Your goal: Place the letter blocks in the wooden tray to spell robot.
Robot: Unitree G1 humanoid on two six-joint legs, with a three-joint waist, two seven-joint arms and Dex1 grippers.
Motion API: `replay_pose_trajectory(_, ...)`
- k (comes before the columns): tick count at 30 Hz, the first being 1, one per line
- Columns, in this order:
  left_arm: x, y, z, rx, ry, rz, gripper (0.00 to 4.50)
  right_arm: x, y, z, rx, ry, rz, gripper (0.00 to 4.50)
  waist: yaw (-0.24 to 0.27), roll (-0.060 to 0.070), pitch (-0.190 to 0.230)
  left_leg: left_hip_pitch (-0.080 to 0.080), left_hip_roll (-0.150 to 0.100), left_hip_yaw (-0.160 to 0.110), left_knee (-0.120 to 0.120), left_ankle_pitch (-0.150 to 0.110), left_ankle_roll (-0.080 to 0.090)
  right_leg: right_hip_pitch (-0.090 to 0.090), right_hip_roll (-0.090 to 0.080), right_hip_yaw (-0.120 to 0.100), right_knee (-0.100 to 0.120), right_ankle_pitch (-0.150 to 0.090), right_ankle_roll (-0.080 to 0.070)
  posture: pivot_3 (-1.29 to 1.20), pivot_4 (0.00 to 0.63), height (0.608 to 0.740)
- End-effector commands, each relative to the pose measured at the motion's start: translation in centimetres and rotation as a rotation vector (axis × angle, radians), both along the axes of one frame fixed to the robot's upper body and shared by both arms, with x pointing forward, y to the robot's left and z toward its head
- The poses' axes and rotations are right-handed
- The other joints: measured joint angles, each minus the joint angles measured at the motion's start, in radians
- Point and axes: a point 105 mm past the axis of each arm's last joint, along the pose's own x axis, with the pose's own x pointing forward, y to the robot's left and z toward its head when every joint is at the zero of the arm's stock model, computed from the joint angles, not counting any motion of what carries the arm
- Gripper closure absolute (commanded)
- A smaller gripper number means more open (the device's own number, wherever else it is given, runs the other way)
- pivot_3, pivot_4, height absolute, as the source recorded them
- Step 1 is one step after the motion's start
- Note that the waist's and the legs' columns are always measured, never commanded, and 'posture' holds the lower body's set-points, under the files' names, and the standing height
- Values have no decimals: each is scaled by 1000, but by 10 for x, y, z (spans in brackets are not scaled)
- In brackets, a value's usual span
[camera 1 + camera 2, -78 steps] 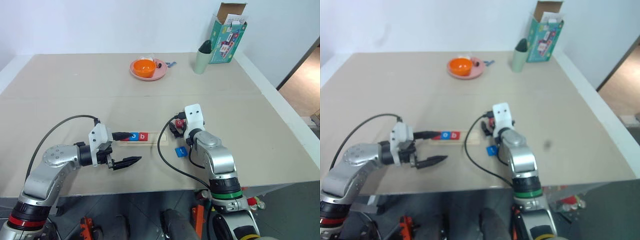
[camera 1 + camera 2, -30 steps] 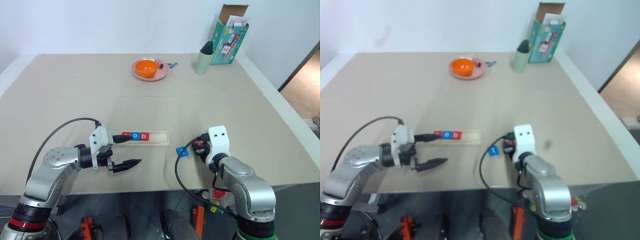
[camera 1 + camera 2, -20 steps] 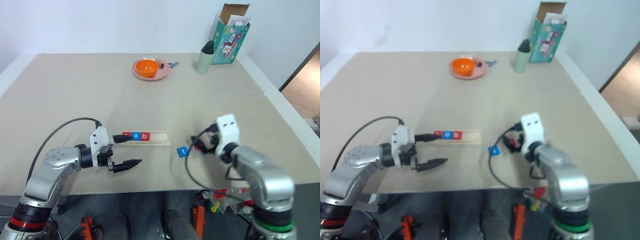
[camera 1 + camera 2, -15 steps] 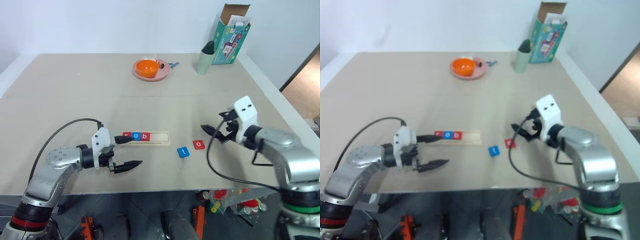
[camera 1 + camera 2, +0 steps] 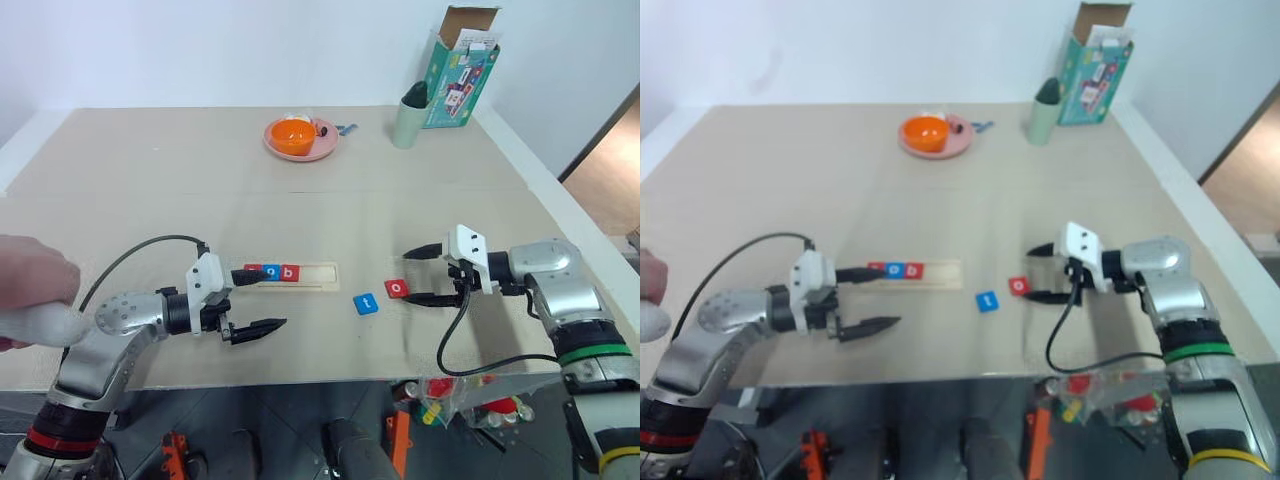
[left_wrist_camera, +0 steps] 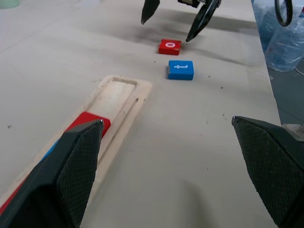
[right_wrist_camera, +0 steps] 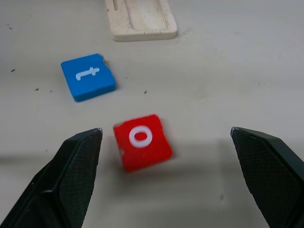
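With the right claw [image 5: 422, 273] wide open and empty just at three o'clock of the red o tile [image 5: 397, 289], lower squarely, pinch opposite edges, then carry it toward nine o'clock into the wooden tray's [image 5: 312, 277] next free slot.

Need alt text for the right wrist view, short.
The open right gripper hovers over a red "o" block lying flat on the beige table. A blue "t" block lies apart from it, and beyond both is the empty end of the wooden tray.
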Motion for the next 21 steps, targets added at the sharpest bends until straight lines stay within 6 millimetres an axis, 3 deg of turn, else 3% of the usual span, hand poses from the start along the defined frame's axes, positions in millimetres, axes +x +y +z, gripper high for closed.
replay_pose_trajectory(1,-4,1,10,-2,-40,2,0,2,1,1,-9,-10,38,18,1,0,0,0,0,0,0,0,0,0,0,0,0,0,0,0,150,740)
replay_pose_trajectory(7,-6,4,11,-1,-41,15,0,0,1,-12,-20,28,54,18,1,0,0,0,0,0,0,0,0,0,0,0,0,0,0,0,150,740)
replay_pose_trajectory(8,-6,4,11,0,-41,17,0,1,1,-13,-16,27,50,547,1,0,0,0,0,0,0,0,0,0,0,1,0,0,0,0,150,740)
replay_pose_trajectory(15,-6,3,10,1,-38,24,0,4,2,-14,19,29,45,2909,0,0,0,3,0,1,2,1,0,3,0,1,0,1,-1,0,150,740)
replay_pose_trajectory(21,-6,3,10,5,-37,25,0,9,16,0,88,-3,49,3280,-1,0,0,4,0,1,2,2,1,3,0,1,1,2,-2,0,150,740)
